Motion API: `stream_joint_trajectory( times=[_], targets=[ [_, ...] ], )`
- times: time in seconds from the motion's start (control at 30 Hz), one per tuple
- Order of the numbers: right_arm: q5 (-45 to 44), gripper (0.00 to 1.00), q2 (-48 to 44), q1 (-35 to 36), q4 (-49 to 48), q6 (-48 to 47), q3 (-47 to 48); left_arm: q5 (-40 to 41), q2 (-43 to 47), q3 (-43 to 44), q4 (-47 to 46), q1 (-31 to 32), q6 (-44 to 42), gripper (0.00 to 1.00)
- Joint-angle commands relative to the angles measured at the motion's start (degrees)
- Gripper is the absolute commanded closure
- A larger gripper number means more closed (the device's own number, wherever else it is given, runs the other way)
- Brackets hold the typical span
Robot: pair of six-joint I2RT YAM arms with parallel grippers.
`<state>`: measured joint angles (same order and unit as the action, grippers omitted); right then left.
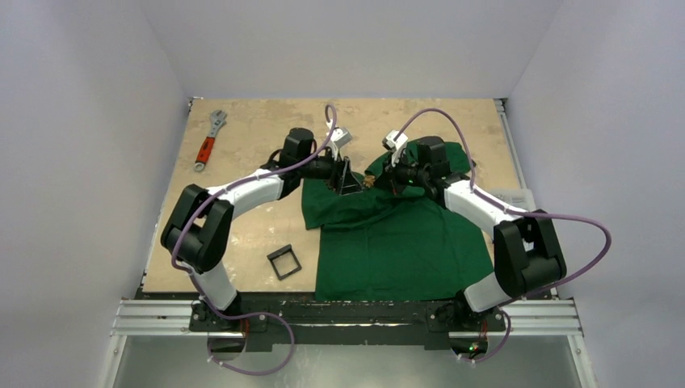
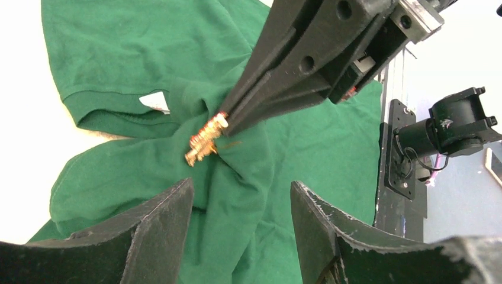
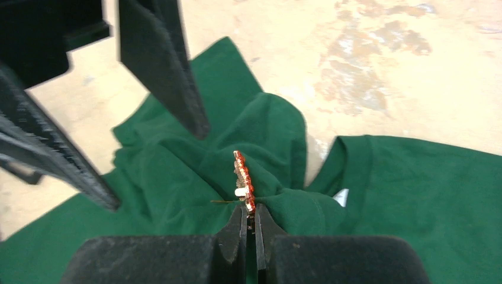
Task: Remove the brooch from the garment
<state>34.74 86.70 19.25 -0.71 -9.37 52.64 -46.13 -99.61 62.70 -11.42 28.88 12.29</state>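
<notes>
The garment (image 1: 396, 234), a dark green T-shirt, lies spread on the table with its collar end bunched up between the two grippers. The brooch (image 3: 243, 176), a small orange-red and gold ornament, is held on edge, off the cloth (image 2: 243, 171). My right gripper (image 3: 250, 208) is shut on the brooch's lower end (image 2: 206, 139), and a thin pin sticks out beside it. My left gripper (image 2: 240, 189) is open just short of the brooch, with only cloth between its fingers (image 3: 171, 77). In the top view the two grippers meet tip to tip (image 1: 367, 183).
A red-handled wrench (image 1: 208, 145) lies at the table's far left. A black square frame (image 1: 284, 263) sits on the bare tabletop left of the shirt. The shirt's white neck label (image 2: 155, 102) shows by the collar. Walls close in on three sides.
</notes>
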Motion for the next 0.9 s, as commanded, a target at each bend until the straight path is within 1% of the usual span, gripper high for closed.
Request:
stream_joint_trajectory(
  times=[0.0,0.2,0.27,0.37,0.43,0.57,0.77,0.8,0.87],
  targets=[
    [-9.1,1.00,-1.5,0.1,-7.9,-5.6,-1.4,1.0,3.5,-1.1,0.3,-0.5,-2.8,0.39],
    [-13.8,1.00,-1.6,1.5,-11.8,-11.3,-3.3,2.0,4.2,-1.9,1.4,-0.5,-3.1,0.39],
    [-13.6,1.00,-1.5,1.6,-12.7,-12.2,-3.5,3.5,4.2,-1.7,2.6,-0.3,-4.9,0.39],
    [-12.1,1.00,-0.7,1.6,-10.5,-11.3,-1.6,6.8,3.8,-1.3,3.7,1.1,-8.7,0.39],
    [-9.4,1.00,-0.7,1.6,-9.8,-9.0,-0.7,8.4,2.9,-0.7,3.4,2.0,-10.7,0.39],
    [-5.6,1.00,-1.1,1.3,-6.0,-4.4,1.9,10.7,0.4,0.7,2.0,2.4,-11.4,0.39],
    [-2.8,1.00,-2.9,0.5,-3.8,-0.3,3.4,8.7,-2.5,1.8,2.9,2.6,-12.9,0.38],
    [-2.9,1.00,-3.1,0.4,-3.6,-0.2,3.4,8.5,-2.7,1.8,3.1,2.9,-13.7,0.39],
    [-3.2,1.00,-3.4,0.3,-3.6,-0.3,3.2,8.3,-2.9,1.9,3.4,3.3,-13.8,0.43]
  ],
)
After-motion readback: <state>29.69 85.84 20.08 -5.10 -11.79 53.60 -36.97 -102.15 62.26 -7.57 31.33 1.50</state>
